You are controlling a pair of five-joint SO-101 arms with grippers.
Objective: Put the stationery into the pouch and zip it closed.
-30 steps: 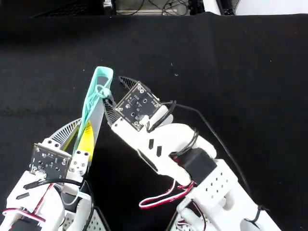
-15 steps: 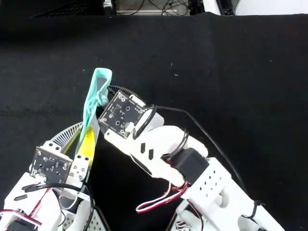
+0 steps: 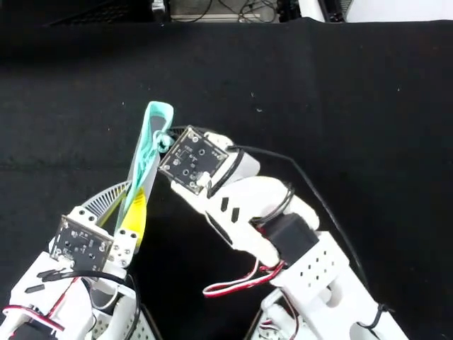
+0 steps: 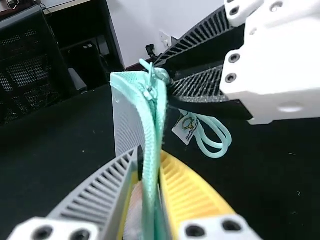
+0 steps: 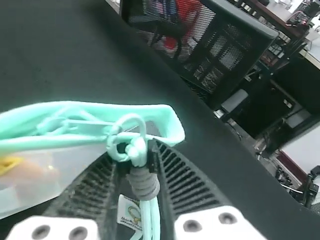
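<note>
A mint-green and clear pouch (image 3: 150, 134) stands on edge above a black table (image 3: 318, 106), held between two white robot arms near the table's front left. The left gripper (image 3: 133, 198), with one grey jaw and one yellow, pinches the pouch's zipped rim from both sides; in the left wrist view the rim (image 4: 150, 115) runs straight up out of those jaws. The right gripper (image 3: 170, 139) meets the pouch's far end, its black ribbed jaws pressed together on a grey sleeve (image 5: 141, 182) just below the zip pull (image 5: 127, 142). A mint cord loop (image 4: 212, 140) hangs from the pull beside the right gripper. On the cord is a small white tag (image 4: 184, 127) bearing a green and yellow mark; its print is too small to read.
</note>
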